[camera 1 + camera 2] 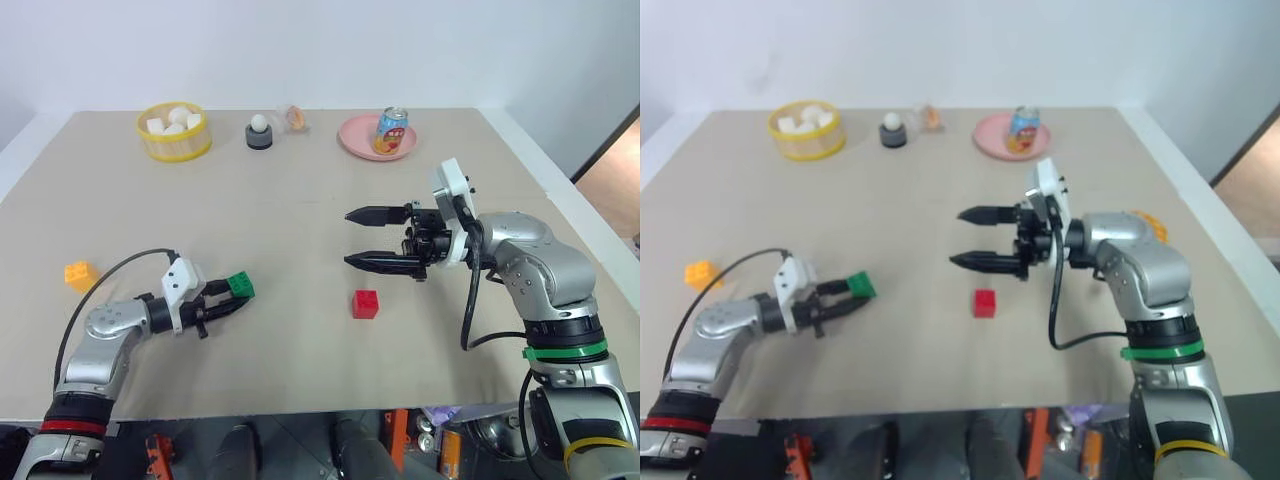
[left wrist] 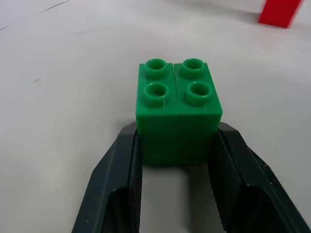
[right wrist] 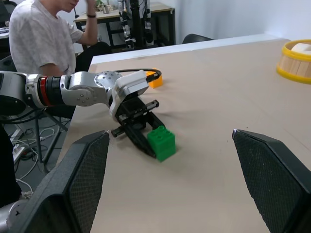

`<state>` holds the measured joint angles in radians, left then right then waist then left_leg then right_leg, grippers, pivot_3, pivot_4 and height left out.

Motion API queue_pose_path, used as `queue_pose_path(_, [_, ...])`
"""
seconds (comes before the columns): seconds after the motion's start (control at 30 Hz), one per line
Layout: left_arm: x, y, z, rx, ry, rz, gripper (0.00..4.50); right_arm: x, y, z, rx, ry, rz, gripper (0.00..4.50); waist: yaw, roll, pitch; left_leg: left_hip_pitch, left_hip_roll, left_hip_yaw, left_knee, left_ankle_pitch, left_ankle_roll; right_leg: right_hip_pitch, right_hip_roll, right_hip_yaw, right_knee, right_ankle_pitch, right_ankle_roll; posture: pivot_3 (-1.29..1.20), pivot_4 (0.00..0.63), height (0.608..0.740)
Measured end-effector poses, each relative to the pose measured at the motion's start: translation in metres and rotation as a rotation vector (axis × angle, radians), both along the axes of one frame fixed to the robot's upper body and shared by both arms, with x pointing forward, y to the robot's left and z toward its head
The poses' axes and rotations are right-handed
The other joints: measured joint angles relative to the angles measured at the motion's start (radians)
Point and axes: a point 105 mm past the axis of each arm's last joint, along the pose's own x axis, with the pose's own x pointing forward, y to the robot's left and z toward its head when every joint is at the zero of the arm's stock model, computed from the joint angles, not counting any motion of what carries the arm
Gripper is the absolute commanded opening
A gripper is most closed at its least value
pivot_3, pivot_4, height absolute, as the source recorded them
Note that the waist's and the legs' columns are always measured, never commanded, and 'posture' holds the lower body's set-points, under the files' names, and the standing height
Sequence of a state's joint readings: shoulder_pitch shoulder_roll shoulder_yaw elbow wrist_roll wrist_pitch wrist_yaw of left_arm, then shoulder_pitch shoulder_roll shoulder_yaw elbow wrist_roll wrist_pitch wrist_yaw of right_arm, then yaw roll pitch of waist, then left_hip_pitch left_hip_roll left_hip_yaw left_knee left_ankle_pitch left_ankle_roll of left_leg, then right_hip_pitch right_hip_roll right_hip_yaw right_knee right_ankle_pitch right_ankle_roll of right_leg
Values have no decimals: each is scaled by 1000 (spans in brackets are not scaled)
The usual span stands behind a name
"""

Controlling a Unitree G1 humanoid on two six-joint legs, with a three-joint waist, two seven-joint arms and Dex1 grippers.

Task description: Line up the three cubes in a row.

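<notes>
We cannot read the print on the drink can (image 1: 392, 131) standing on the pink plate (image 1: 352, 139) at the far edge of the desk (image 1: 300, 210); its label shows as blue and orange patches and no brand can be made out. The small object (image 1: 294, 118) left of the plate is likewise too small to identify, and beside it a white ball sits on a dark ring (image 1: 260, 132). The yellow basket (image 1: 174, 133) at the far left holds white lumps. In the right wrist view a seated person (image 3: 43, 34) is cut off at the upper edge.

The left end effector (image 1: 226, 299) is closed on the green cube (image 1: 239, 286) at the near left of the desk; in the left wrist view its two black fingers (image 2: 116, 194) press the lower sides of the cube (four studs facing up), which appears to rest on the desk surface. The red cube (image 1: 365, 304) lies alone near the middle, to the right of the green cube and well apart from it, just nearer than the right end effector (image 1: 363, 238). That end effector is held above the desk, pointing left, with its fingers spread wide and nothing between them. The orange-yellow cube (image 1: 81, 274) lies at the left edge, left of the left arm and apart from it.
</notes>
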<state>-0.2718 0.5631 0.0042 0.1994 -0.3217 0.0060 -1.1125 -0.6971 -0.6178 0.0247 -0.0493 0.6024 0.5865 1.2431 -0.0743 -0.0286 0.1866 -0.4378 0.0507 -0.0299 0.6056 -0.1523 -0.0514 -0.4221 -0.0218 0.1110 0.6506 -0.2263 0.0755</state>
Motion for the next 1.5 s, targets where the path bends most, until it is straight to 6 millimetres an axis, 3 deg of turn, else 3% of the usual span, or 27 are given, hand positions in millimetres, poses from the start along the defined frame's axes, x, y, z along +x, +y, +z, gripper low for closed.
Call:
queue_pose_path(0.23, [-1, -47, 31, -17, -91, -242, 1307, -2, 0, 1, -14, 3, 16, 4201, 3, 0, 0, -1, 0, 0, 0, 0, 0, 0, 0, 0, 0, 1, 2, 0, 150, 740])
queue_pose_path(0.43, [-8, -75, 31, 10, -81, -434, 1307, -12, -10, -5, -64, 27, 21, 4201, 3, 0, 0, -1, -1, -2, 0, 0, 0, 1, 1, 0, 0, -1, 3, 0, 150, 740])
queue_pose_path(0.53, [-10, -72, 18, 45, -49, -474, 1307, -14, -20, -16, -78, 64, -14, 4201, 2, 0, 0, -1, -1, -1, 1, 0, 0, 1, 0, 0, 0, 0, 3, 0, 150, 740])
queue_pose_path(0.73, [-6, -77, -3, 84, -12, -512, 1307, -18, -24, -12, -59, 37, -53, 4201, 1, 0, 0, 0, -1, -2, 1, 1, 1, 1, 1, 0, 1, 0, 1, 0, 150, 740])
queue_pose_path(1.13, [18, -103, 7, 48, -55, -487, 1307, -20, -23, -14, -44, 44, -89, 4201, 4, 0, 0, -2, -1, -2, 9, 1, 1, 4, 0, 1, 1, 1, 2, 0, 150, 740])
queue_pose_path(1.33, [16, -101, 7, 56, -54, -501, 1307, -20, -24, -14, -43, 44, -90, 4201, 2, 0, 0, -2, -1, -2, 9, 1, 2, 4, 0, 1, 1, 1, 2, 0, 150, 740])
queue_pose_path(1.5, [12, -84, 4, 91, -29, -495, 1307, -19, -22, -11, -44, 31, -79, 4201, 1, 0, 0, -2, -1, -2, 9, 1, 2, 4, 1, 1, 1, 1, 2, 0, 150, 740])
